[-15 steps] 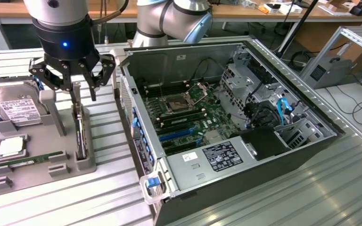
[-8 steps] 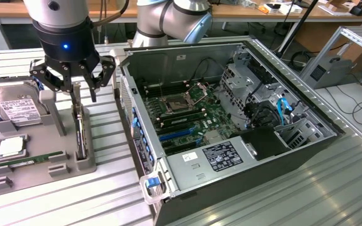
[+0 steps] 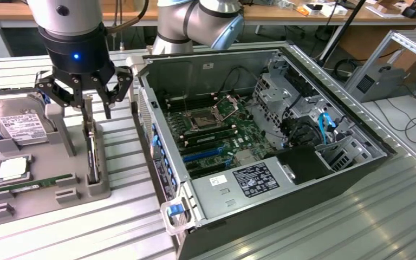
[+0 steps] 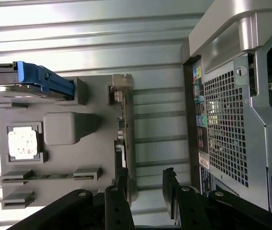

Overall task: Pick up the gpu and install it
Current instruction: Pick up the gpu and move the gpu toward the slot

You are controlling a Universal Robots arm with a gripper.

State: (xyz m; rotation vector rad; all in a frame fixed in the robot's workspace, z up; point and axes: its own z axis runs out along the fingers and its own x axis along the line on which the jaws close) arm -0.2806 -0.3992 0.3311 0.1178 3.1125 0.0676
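The gpu (image 3: 91, 154) stands on its long edge in a slot of the grey holder tray (image 3: 71, 189), a thin dark card. From the wrist it appears edge-on as the gpu (image 4: 122, 129), with its metal bracket at the far end. My gripper (image 3: 97, 112) hangs open just above the card's far end, nothing between its fingers. In the wrist view my gripper (image 4: 145, 184) has one finger (image 4: 121, 179) over the card's edge and the other over the bare table beside the tray.
The open computer case (image 3: 266, 135) lies at the exterior view's right, motherboard up, with blue slots (image 3: 208, 154). Its perforated rear panel (image 4: 227, 124) sits close to the tray. The holder also carries a hard drive (image 3: 24, 122), a processor (image 3: 11, 169) and a green memory stick (image 3: 34, 184).
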